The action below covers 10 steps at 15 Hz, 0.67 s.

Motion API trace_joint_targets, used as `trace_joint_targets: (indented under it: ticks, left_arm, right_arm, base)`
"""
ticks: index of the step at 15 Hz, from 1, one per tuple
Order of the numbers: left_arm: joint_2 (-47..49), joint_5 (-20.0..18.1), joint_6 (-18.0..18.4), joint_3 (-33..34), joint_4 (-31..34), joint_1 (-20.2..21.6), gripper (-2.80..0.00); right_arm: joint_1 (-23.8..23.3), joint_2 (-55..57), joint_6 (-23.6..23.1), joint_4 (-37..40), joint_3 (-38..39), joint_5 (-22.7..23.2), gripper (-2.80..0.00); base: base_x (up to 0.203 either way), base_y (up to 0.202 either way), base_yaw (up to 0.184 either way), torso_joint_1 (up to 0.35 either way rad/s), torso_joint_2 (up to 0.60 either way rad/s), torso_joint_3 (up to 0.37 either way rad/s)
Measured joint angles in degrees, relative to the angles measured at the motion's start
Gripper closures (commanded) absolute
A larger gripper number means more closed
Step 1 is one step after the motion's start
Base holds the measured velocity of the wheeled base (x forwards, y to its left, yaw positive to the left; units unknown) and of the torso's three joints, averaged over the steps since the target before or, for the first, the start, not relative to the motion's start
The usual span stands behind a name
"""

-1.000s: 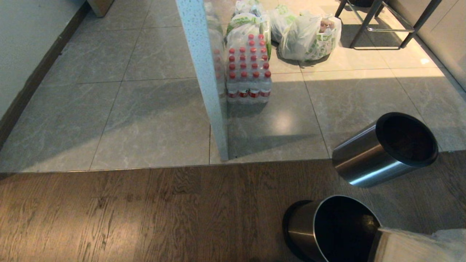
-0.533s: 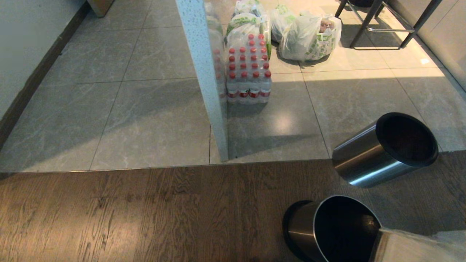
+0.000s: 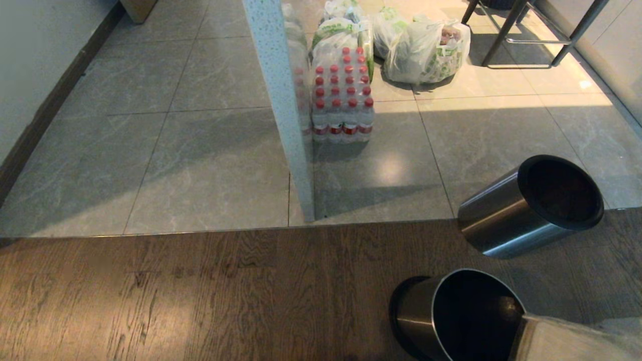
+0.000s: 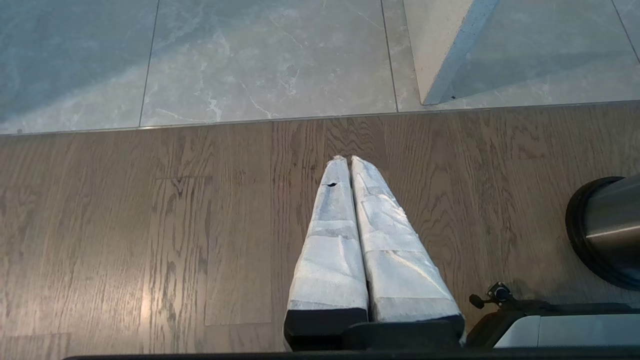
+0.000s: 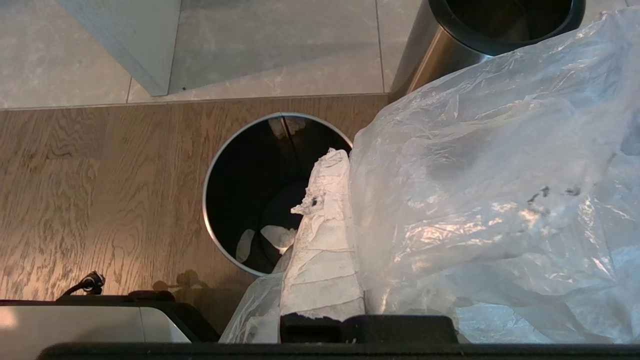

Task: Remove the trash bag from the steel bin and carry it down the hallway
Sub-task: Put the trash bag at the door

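The right gripper point(image 5: 345, 165), its white-wrapped fingers point(image 5: 322, 250) pressed together, is clamping a fold of the thin clear plastic trash bag point(image 5: 490, 200). The bag is billowing over one side of the gripper and hanging above and beside the open mouth of the small round brushed-steel bin point(image 5: 260, 195). Pale scraps are lying at the bottom of that bin. In the head view the bin point(image 3: 454, 313) is standing on the dark wooden plank floor point(image 3: 200, 296), with the bag point(image 3: 577, 341) showing at the lower right corner.

The left gripper point(image 4: 347, 162) is hanging over the wooden floor with its white-wrapped fingers point(image 4: 330, 240) closed against each other, gripping nothing.

A second steel bin with a black rim point(image 3: 531, 205) is standing just beyond the first, at the edge of the grey marble-look tiles point(image 3: 200, 165). Farther off, a shrink-wrapped pack of red-capped bottles point(image 3: 342, 98) is sitting beside a speckled white partition point(image 3: 283, 100), with white grocery bags printed in green point(image 3: 426, 47) behind it.
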Motion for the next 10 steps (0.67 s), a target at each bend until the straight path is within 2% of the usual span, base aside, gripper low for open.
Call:
trace_joint_targets:
  ticks: [5, 10]
  left_arm:
    - [0.0, 0.0, 0.5, 0.0, 0.0, 0.0, 0.00]
    - [0.0, 0.0, -0.2, 0.0, 0.0, 0.0, 0.00]
  right_arm:
    - [0.0, 0.0, 0.0, 0.0, 0.0, 0.0, 0.00]
    - [0.0, 0.0, 0.0, 0.0, 0.0, 0.0, 0.00]
  base:
    - [0.000, 0.000, 0.000, -0.001, 0.00, 0.008]
    - [0.000, 0.000, 0.000, 0.001, 0.00, 0.166]
